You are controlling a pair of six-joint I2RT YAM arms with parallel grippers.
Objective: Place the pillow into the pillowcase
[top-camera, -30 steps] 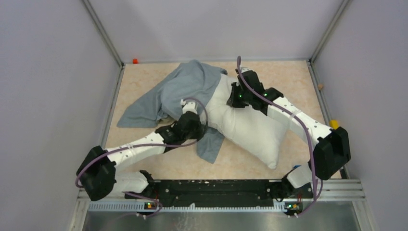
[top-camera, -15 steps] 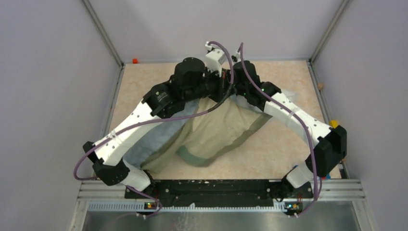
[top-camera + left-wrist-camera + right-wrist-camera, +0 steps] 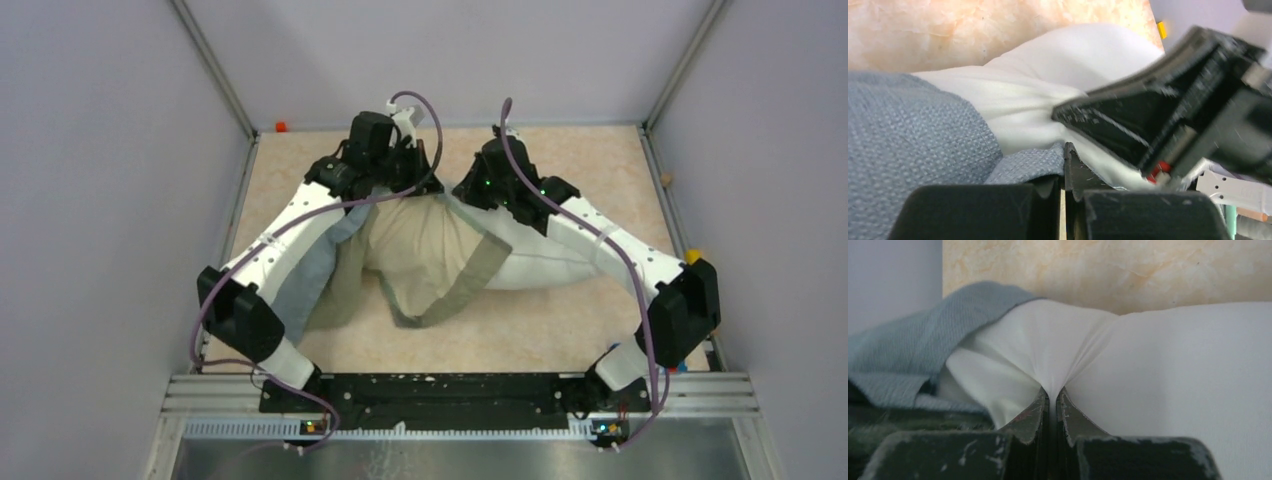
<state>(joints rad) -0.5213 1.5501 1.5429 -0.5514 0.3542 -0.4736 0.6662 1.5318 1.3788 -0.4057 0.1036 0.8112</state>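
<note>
Pillow (image 3: 548, 262) part-way into case (image 3: 430, 255).
L gripper (image 3: 1066, 162) clamped on case edge, R gripper (image 3: 1052, 396) pinching pillow fabric; thin pinch may slip, pillow sliding out.

High rear overview; wrist close-ups sharing pillow (image 3: 1173, 365)

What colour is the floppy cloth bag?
Grey-blue. The thin woven cloth pillowcase shows best in the left wrist view.

Right claw (image 3: 1052, 399) pinching pillow (image 3: 1168, 365); pillowcase (image 3: 923, 347) draped at left.
</note>
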